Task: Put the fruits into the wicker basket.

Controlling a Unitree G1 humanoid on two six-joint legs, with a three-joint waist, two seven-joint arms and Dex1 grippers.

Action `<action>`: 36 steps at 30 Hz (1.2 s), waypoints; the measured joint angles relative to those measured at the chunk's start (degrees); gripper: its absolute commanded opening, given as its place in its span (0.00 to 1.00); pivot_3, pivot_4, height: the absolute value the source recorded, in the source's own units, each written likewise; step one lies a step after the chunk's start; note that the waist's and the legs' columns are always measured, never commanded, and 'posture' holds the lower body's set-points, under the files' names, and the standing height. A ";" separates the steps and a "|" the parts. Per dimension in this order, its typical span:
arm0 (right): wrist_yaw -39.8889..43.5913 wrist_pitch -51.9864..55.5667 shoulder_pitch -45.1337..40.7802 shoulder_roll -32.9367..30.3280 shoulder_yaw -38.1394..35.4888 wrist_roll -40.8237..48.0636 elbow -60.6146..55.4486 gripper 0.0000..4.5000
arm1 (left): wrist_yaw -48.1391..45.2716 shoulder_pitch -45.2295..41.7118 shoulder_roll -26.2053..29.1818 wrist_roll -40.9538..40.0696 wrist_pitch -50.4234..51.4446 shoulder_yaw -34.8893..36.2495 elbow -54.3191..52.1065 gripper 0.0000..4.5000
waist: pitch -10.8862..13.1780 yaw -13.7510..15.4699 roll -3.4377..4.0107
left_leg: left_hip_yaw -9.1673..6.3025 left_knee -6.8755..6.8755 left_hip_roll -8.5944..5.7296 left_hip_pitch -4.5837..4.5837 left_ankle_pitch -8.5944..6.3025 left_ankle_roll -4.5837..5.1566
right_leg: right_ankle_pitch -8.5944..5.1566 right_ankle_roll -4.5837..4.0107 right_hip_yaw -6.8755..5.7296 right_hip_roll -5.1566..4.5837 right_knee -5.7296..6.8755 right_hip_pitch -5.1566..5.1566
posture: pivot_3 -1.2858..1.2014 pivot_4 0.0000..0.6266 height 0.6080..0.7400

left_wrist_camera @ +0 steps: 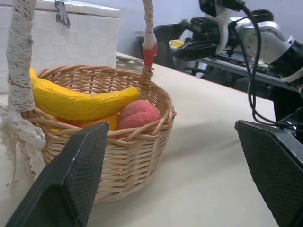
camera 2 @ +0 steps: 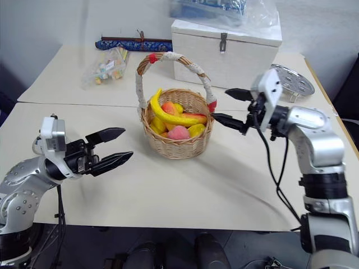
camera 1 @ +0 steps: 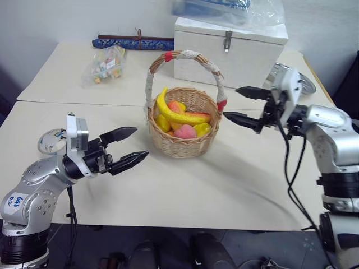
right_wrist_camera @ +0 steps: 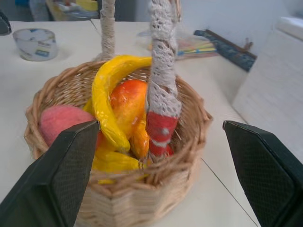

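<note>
The wicker basket (camera 1: 183,139) stands at the middle of the table, its cloth-wrapped handle (camera 1: 188,55) arching over it. Inside lie the yellow banana (camera 1: 171,112), the pink peach (camera 1: 185,131) and yellow-red mangoes (camera 1: 177,106). My right gripper (camera 1: 242,105) hangs open just right of the basket's rim, at handle-base height, empty. My left gripper (camera 1: 127,147) is open and empty, left of the basket and pointing at it. The left wrist view shows the banana (left_wrist_camera: 80,101) and the peach (left_wrist_camera: 139,114) close up; the right wrist view shows the banana (right_wrist_camera: 106,94) across a mango (right_wrist_camera: 128,105).
A white wooden box (camera 1: 229,47) stands behind the basket, with a plastic bag on top. A bag of small items (camera 1: 106,64) and a dark roll (camera 1: 132,41) lie at the back left. A tape roll (camera 1: 50,140) sits near my left arm, a metal lid (camera 2: 291,81) at the right.
</note>
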 measured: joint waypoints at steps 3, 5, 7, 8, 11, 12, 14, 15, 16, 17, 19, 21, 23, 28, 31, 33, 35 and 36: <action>4.16 -1.53 -4.02 2.29 3.00 -1.16 4.88 0.63 | 0.00 -0.59 -0.06 -0.02 0.00 -1.06 -0.08 1.00 | 0.00 0.02 0.00 | -0.04 0.14 0.00 -0.22 -0.01 0.02 | 0.01 0.02 -0.03 -0.03 0.12 -0.20 | 0.52 0.24 1.00; 6.55 -1.17 -4.51 2.29 4.09 -1.68 5.84 0.47 | -0.01 -0.84 -0.05 -0.01 -0.09 -1.05 -0.06 1.00 | 0.00 0.36 0.00 | -0.16 0.21 -0.01 -0.33 0.00 0.01 | 0.01 0.02 -0.11 -0.07 0.27 -0.27 | 0.52 0.24 1.00; 8.13 -0.34 -4.39 1.74 4.11 -1.85 6.17 0.32 | -0.15 -0.91 -0.05 0.09 -0.34 -1.05 0.04 1.00 | 0.00 0.47 0.00 | -0.17 0.22 -0.02 -0.37 0.00 0.01 | 0.01 0.02 -0.11 -0.08 0.27 -0.28 | 0.52 0.24 1.00; 8.58 -0.20 -4.29 1.31 4.08 -1.85 6.11 0.24 | -0.24 -0.97 -0.05 0.17 -0.50 -1.06 0.08 1.00 | 0.00 0.40 0.00 | -0.18 0.23 -0.02 -0.37 -0.01 0.02 | 0.01 0.02 -0.11 -0.08 0.28 -0.27 | 0.52 0.24 1.00; 8.79 1.94 -2.03 -0.03 2.66 -0.97 3.00 0.04 | -0.66 -1.27 -0.05 0.59 -1.00 -1.20 0.13 1.00 | 0.00 0.29 0.00 | -0.19 0.22 -0.02 -0.35 0.00 0.01 | 0.01 0.02 -0.13 -0.07 0.32 -0.27 | 0.52 0.24 1.00; 8.11 3.36 0.07 -0.73 1.42 -0.11 0.29 0.04 | -0.76 -1.61 -0.11 0.80 -1.28 -1.63 0.23 1.00 | 0.00 0.38 0.00 | -0.20 0.20 -0.02 -0.38 0.00 0.00 | 0.01 0.02 -0.13 -0.07 0.32 -0.30 | 0.52 0.24 1.00; 6.31 5.54 4.12 -1.94 -0.91 1.14 -4.93 0.04 | -0.84 -2.31 -0.44 0.96 -1.61 -2.14 0.48 1.00 | 0.00 0.48 0.00 | -0.22 0.19 -0.02 -0.39 0.00 0.00 | 0.01 0.02 -0.14 -0.07 0.33 -0.29 | 0.52 0.24 1.00; 4.63 7.16 7.13 -2.64 -2.70 2.09 -8.79 0.04 | -0.97 -2.69 -0.80 0.97 -1.93 -2.45 0.61 1.00 | 0.00 0.61 0.00 | -0.23 0.19 -0.02 -0.42 0.00 0.00 | 0.01 0.02 -0.14 -0.07 0.32 -0.28 | 0.52 0.24 1.00; 3.16 8.68 9.30 -3.01 -4.09 2.97 -11.75 0.04 | -1.18 -2.87 -0.90 0.97 -2.09 -2.72 0.88 1.00 | 0.00 0.59 0.00 | -0.22 0.20 -0.03 -0.42 0.00 0.00 | 0.01 0.02 -0.13 -0.07 0.31 -0.29 | 0.52 0.24 1.00; 0.91 10.45 11.85 -3.12 -6.27 4.20 -15.14 0.04 | -1.40 -3.47 -1.02 1.00 -2.16 -3.31 1.35 1.00 | 0.00 0.60 0.00 | -0.22 0.19 -0.03 -0.44 0.01 0.00 | 0.01 0.02 -0.13 -0.07 0.29 -0.29 | 0.52 0.24 1.00; -5.46 13.81 16.57 -2.56 -12.18 6.83 -22.49 0.04 | -1.85 -4.47 -1.53 1.56 -2.96 -3.98 2.56 1.00 | 0.01 0.69 0.00 | -0.23 0.19 -0.04 -0.45 0.02 -0.03 | 0.01 0.02 -0.13 -0.05 0.30 -0.30 | 0.52 0.24 1.00; -12.45 16.45 20.12 -1.71 -18.87 8.88 -29.67 0.04 | -2.46 -6.91 -2.09 2.30 -3.85 -5.48 4.20 1.00 | 0.00 0.81 0.00 | -0.23 0.20 -0.04 -0.44 0.04 -0.06 | 0.01 0.02 -0.13 -0.02 0.33 -0.30 | 0.52 0.24 1.00; -18.04 18.58 24.06 -1.90 -25.83 10.25 -35.99 0.04 | -3.85 -8.65 -2.00 2.54 -3.72 -6.56 5.76 1.00 | 0.00 1.19 0.00 | -0.22 0.14 -0.04 -0.41 0.06 -0.09 | 0.01 0.02 -0.12 0.00 0.30 -0.28 | 0.52 0.24 1.00; -26.87 22.00 32.28 -2.29 -38.20 11.14 -41.15 0.04 | -7.85 -12.43 -1.90 2.85 -2.95 -9.11 10.77 1.00 | 0.00 1.83 0.01 | -0.11 0.12 -0.06 -0.37 0.07 -0.09 | 0.01 0.02 0.00 0.04 0.26 -0.29 | 0.52 0.24 1.00; -29.26 22.03 37.08 -2.44 -41.92 9.98 -41.18 0.04 | -10.96 -14.50 -1.88 3.65 -3.34 -10.84 12.68 1.00 | 0.00 1.86 0.01 | 0.00 0.11 -0.07 -0.35 0.07 -0.09 | 0.01 0.02 0.09 0.06 0.26 -0.31 | 0.52 0.24 1.00; -30.04 21.25 39.34 -2.49 -43.28 8.73 -39.55 0.04 | -12.76 -15.53 -1.93 4.58 -3.92 -12.23 13.71 1.00 | 0.00 1.78 0.01 | 0.06 0.11 -0.06 -0.32 0.07 -0.09 | 0.01 0.02 0.16 0.08 0.27 -0.32 | 0.52 0.24 1.00; -30.02 18.02 41.90 -3.34 -42.86 5.79 -35.00 0.12 | -14.72 -16.52 -1.97 5.40 -4.09 -13.59 14.45 1.00 | 0.00 1.82 0.01 | 0.07 0.13 -0.08 -0.31 0.08 -0.09 | 0.01 0.02 0.17 0.11 0.25 -0.31 | 0.52 0.24 1.00; -29.72 16.76 42.56 -3.97 -41.90 4.18 -32.14 0.21 | -15.78 -16.70 -1.77 5.65 -4.18 -14.06 15.02 1.00 | 0.00 1.81 0.01 | 0.11 0.11 -0.10 -0.29 0.09 -0.07 | 0.01 0.02 0.21 0.10 0.24 -0.31 | 0.52 0.24 1.00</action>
